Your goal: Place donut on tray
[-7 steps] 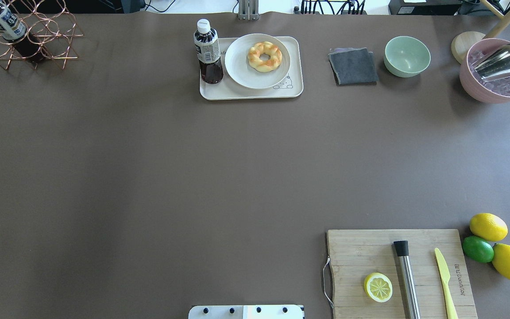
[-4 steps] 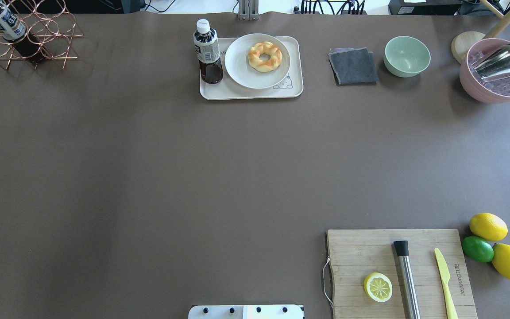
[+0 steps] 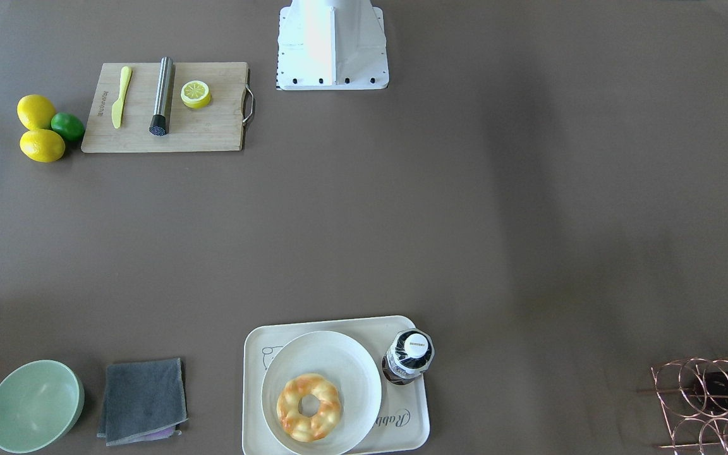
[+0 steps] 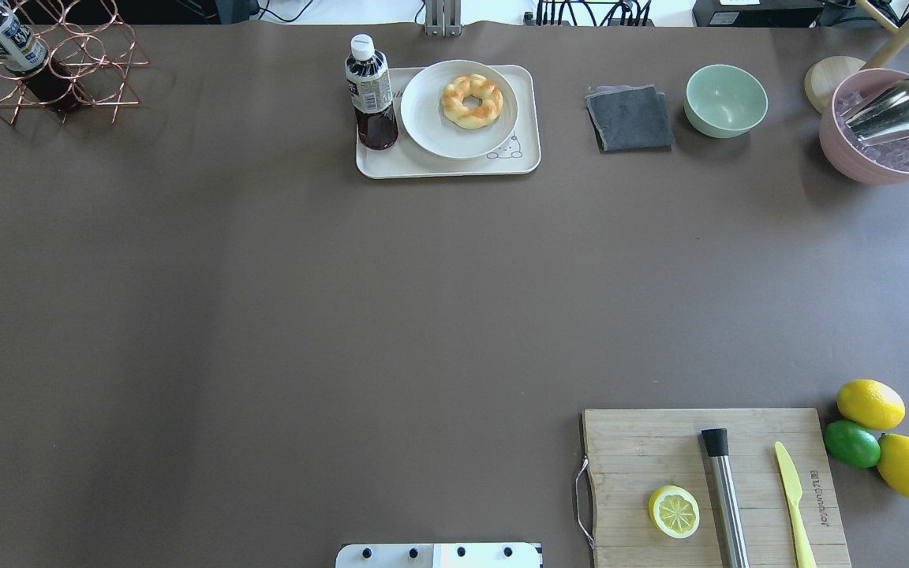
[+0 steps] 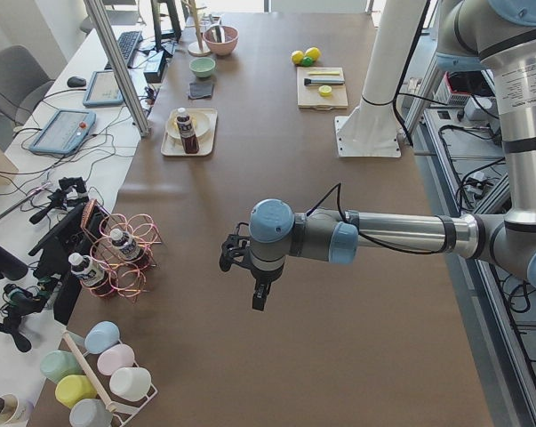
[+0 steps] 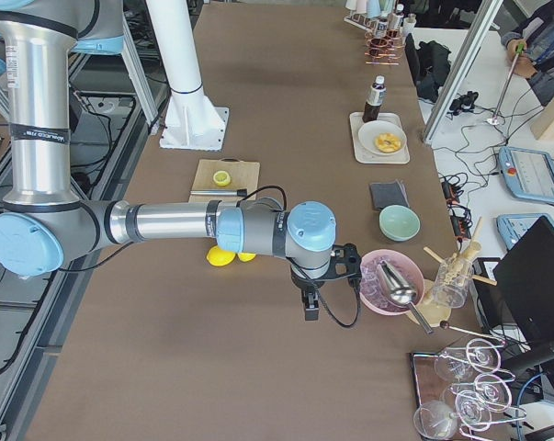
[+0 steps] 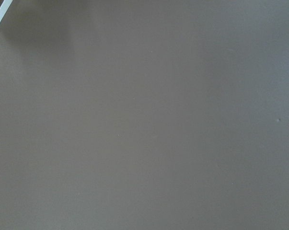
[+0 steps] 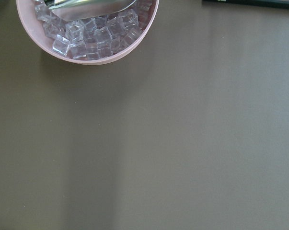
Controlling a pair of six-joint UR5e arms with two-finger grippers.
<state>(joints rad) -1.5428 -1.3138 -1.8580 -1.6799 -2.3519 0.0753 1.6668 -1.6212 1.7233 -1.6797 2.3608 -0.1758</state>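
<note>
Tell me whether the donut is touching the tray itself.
Apart. The overhead view shows the donut lying on a white plate, with plate surface showing all round it; only the plate sits on the tray.

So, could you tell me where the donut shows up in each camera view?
Front-facing: bottom centre, donut on its plate.
Overhead: top centre.
Exterior left: upper left, far off, indistinct.
Exterior right: upper right.
Left wrist: not in it.
Right wrist: not in it.
Landmark: the bottle beside the plate on the tray.
</note>
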